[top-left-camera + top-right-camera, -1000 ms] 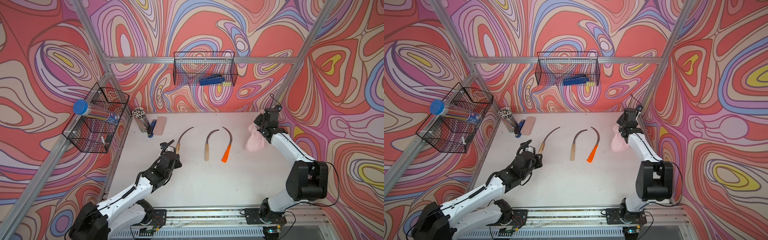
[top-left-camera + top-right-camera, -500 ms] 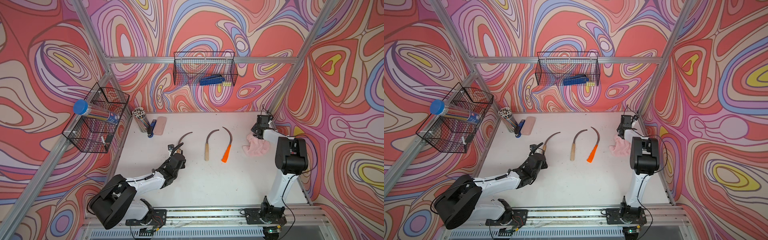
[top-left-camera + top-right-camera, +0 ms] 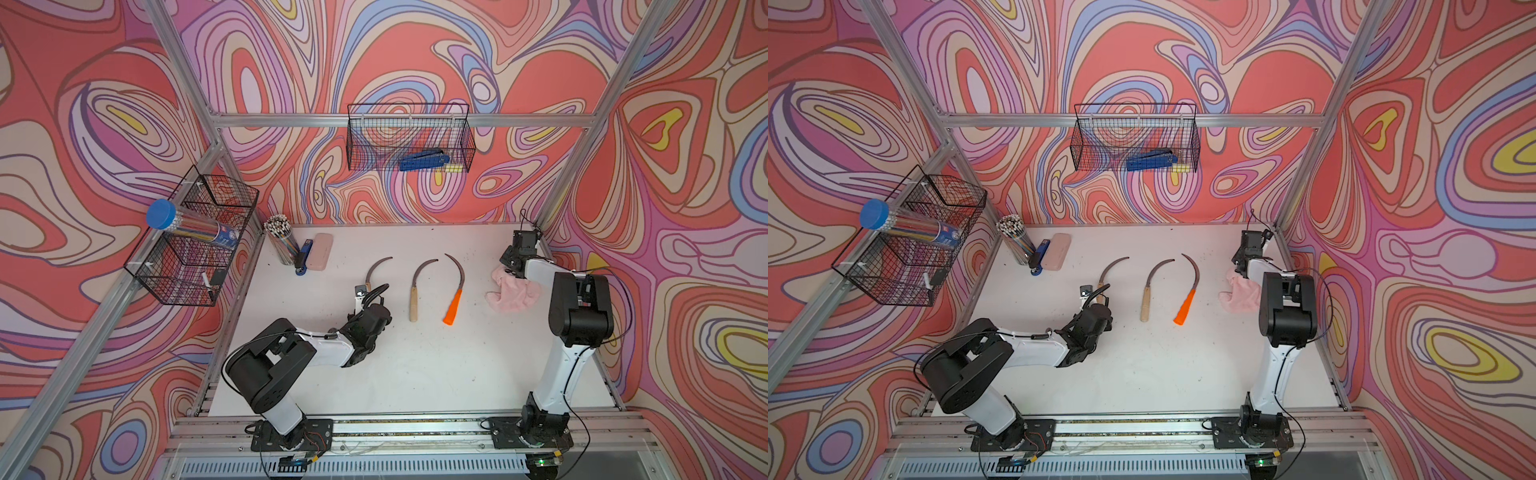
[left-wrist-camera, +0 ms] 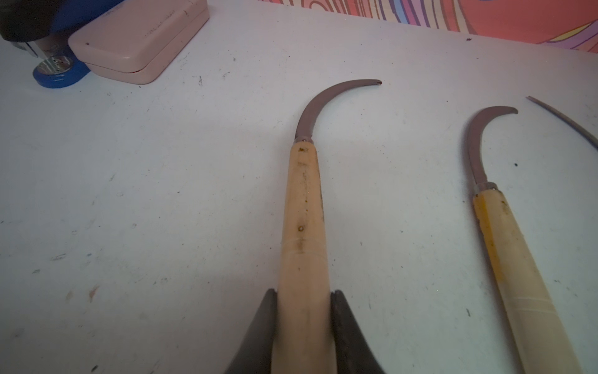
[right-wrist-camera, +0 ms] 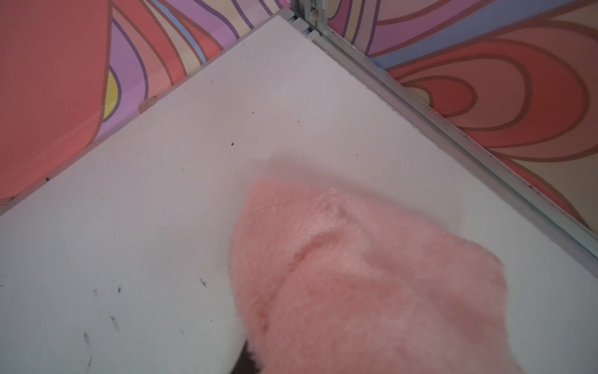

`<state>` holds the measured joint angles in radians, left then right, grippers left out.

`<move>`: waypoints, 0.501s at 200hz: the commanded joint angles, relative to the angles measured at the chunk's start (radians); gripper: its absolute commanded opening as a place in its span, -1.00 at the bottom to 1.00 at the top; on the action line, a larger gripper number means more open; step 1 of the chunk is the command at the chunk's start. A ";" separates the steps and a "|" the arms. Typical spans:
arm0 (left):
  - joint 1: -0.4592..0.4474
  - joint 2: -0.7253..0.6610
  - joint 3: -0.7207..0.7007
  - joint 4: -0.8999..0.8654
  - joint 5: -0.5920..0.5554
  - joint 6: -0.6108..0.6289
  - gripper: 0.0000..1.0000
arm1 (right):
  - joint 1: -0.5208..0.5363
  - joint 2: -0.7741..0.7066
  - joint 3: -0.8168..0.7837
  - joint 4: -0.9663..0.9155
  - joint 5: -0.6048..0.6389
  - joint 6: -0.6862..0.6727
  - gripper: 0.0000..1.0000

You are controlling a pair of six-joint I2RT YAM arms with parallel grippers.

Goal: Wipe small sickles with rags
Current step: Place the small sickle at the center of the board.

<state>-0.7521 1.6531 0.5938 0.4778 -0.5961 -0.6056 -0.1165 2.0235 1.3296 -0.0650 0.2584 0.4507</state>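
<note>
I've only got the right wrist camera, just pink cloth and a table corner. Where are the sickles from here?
Observer: Three lie in a row mid-table; the orange-handled sickle is nearest your rag.
Operator: What's the left arm doing?
Observer: The left gripper is shut on the wooden handle of the farthest sickle.
Operator: And the middle one?
Observer: The middle sickle lies untouched, its wooden handle toward the robot.

Rag (image 3: 513, 293) on table (image 3: 436, 365), right of sickles (image 3: 415, 286)
</note>
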 commanded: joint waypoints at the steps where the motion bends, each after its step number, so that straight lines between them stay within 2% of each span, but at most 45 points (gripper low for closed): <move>1: -0.001 0.011 0.034 0.033 -0.024 -0.011 -0.86 | -0.002 0.018 0.024 0.014 -0.037 -0.011 -1.00; 61: -0.001 0.044 0.056 0.012 0.017 -0.044 -0.54 | -0.003 0.014 0.016 0.031 -0.072 -0.010 -1.00; 100: -0.001 0.055 0.055 0.012 0.049 -0.071 -0.52 | -0.003 0.009 0.006 0.044 -0.078 -0.011 -1.00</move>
<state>-0.7521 1.6981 0.6285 0.4782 -0.5591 -0.6445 -0.1165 2.0239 1.3296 -0.0452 0.1917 0.4488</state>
